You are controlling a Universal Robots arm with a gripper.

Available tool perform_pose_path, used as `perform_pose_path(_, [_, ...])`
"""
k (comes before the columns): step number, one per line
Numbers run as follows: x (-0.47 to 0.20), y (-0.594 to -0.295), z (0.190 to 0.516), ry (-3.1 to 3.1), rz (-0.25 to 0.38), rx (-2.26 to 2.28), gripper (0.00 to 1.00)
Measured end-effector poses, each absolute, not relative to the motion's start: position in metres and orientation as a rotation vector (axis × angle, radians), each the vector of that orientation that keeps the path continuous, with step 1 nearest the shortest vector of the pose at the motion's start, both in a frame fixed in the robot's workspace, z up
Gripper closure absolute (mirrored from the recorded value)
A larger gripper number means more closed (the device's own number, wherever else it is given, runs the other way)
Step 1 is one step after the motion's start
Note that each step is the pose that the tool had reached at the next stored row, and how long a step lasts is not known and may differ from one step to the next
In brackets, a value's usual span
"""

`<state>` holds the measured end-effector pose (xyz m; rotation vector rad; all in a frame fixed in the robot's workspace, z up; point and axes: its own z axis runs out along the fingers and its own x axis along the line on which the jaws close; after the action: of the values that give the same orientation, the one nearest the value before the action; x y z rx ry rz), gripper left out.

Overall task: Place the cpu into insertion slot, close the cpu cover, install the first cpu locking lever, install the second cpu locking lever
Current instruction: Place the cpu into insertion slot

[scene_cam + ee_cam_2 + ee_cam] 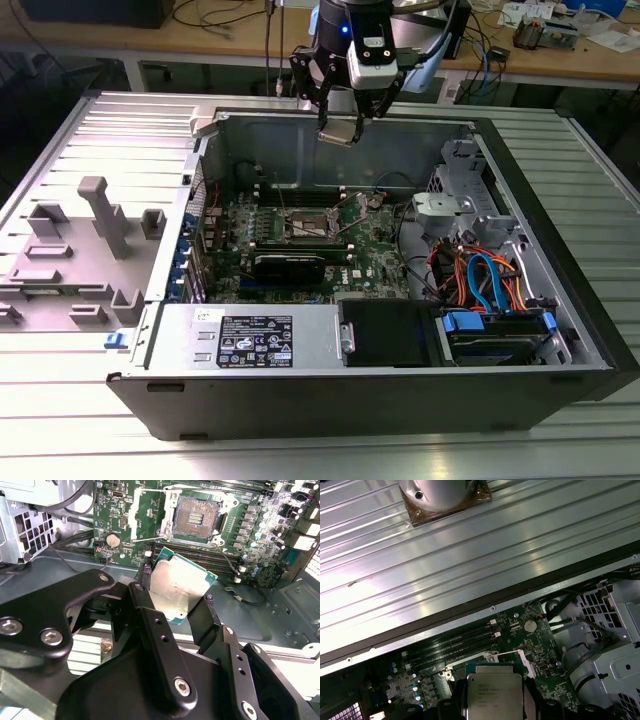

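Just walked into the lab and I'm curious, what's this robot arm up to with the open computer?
The gripper is shut on the cpu, holding it in the air above the open computer case. The insertion slot on the green board below is empty, with the cpu cover swung open beside it. The chip is not yet placed.

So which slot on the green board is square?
The socket with the silver rim. The memory slots beside it are long, narrow and black.
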<state>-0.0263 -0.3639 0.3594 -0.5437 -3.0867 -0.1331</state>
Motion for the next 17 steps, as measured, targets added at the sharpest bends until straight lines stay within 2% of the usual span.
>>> perform_pose_path(17, [-0.0285,-0.3671,0.3574,-3.063,-0.133,-0.684,0.46])
